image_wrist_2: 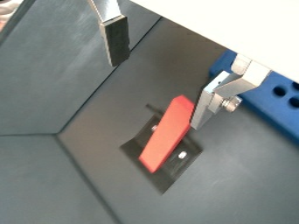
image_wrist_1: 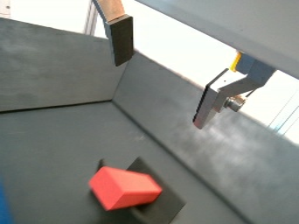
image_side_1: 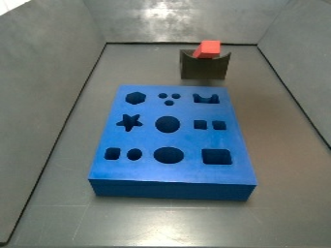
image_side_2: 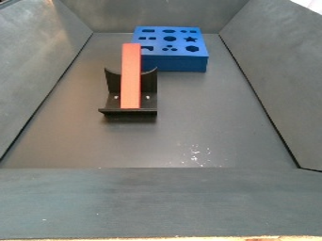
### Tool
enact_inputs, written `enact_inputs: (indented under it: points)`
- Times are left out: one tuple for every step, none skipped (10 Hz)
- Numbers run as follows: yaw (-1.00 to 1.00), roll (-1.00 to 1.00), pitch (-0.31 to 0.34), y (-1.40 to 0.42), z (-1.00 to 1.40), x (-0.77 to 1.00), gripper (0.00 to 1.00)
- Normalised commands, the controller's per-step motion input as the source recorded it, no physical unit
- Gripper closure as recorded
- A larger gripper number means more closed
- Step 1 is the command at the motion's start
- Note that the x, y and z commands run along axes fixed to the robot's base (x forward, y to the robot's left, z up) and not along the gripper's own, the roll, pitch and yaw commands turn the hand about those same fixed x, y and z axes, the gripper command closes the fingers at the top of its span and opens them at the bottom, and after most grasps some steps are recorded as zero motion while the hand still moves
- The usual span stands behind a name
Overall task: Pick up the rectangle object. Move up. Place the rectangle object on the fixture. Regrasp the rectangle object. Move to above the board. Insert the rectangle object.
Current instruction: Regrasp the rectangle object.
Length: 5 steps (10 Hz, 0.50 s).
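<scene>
The rectangle object (image_side_2: 128, 77) rests on the fixture (image_side_2: 127, 105), so regrasping is due. The gripper (image_wrist_2: 163, 72) hangs above it, wide open and empty; next it must descend and close on the block.

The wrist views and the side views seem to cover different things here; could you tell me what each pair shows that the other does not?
Only the wrist views show the gripper: open, empty, above the rectangle object, with the fingers clear of it. Only the side views show the whole board with its cutouts; a wrist view catches just a corner. Both pairs show the rectangle object leaning on the fixture.
</scene>
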Motion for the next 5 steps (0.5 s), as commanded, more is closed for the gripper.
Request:
enact_inputs:
  points:
    - [0.09,1.00,0.085,-0.04,0.00,0.08,0.00]
    - [0.12,1.00,0.130,-0.05,0.00,0.09,0.00]
    - [0.13,0.93,0.141,-0.05,0.00,0.09,0.00]
    - [0.14,0.67,0.135,-0.05,-0.01,0.10,0.00]
    - [0.15,0.47,0.123,-0.05,-0.01,0.10,0.00]
